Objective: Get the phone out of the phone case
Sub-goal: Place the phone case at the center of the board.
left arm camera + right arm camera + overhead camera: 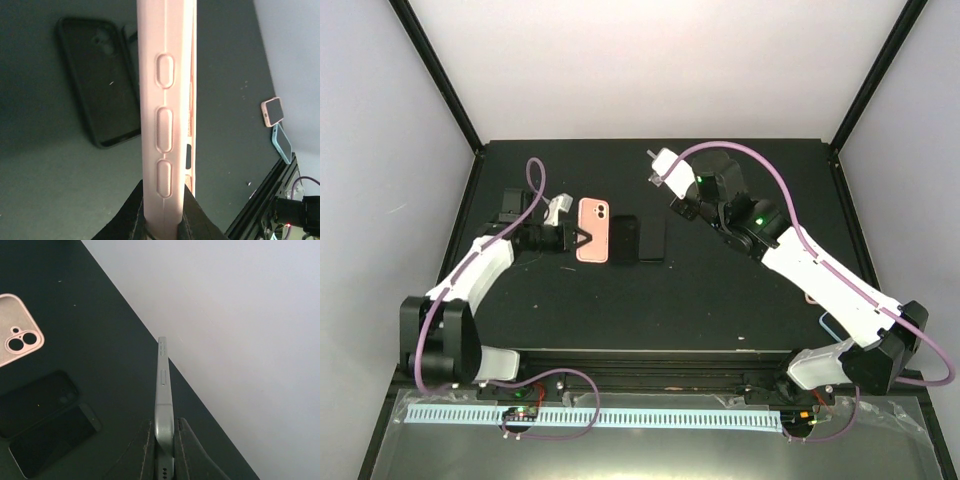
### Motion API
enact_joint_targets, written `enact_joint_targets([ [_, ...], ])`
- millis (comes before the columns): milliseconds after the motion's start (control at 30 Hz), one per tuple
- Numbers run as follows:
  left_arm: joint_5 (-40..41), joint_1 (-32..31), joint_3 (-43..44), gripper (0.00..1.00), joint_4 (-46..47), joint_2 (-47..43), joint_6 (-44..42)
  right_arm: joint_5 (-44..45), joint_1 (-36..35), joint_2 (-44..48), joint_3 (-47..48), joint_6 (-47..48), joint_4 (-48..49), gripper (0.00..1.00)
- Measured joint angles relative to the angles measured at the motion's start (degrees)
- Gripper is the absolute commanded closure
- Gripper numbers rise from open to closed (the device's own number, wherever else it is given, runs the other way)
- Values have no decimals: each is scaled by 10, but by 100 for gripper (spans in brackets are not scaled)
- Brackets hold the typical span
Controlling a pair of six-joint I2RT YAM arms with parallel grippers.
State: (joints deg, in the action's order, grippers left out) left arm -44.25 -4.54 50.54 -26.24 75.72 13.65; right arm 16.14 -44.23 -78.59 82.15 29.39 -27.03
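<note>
Bright, diffuse light, faint shadows on the dark worktop [720,300], close pink case [167,125] soft and washed out

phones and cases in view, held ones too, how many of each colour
pink: 2, pink case, far pink phone
black: 2, black case, black phone
grey: 1, grey phone
blue: 1, blue case
total: 6

I read the phone case [595,230] as plain pale pink against the matte black worktop [720,300]. The phone [164,390] shows a silver-grey edge. A black case [625,240] and a dark handset [653,238] nearly blend into the worktop. The cables [760,155] are purple and the arm shells [820,270] white.
</note>
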Motion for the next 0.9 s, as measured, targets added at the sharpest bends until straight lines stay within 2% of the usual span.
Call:
enact_joint_targets([
  [300,-2,27,37,98,-48,133,-49,-3,5,0,-2,-2,-1,99],
  [900,-2,32,102,99,-28,298,-52,-12,5,0,-4,-3,-8,99],
])
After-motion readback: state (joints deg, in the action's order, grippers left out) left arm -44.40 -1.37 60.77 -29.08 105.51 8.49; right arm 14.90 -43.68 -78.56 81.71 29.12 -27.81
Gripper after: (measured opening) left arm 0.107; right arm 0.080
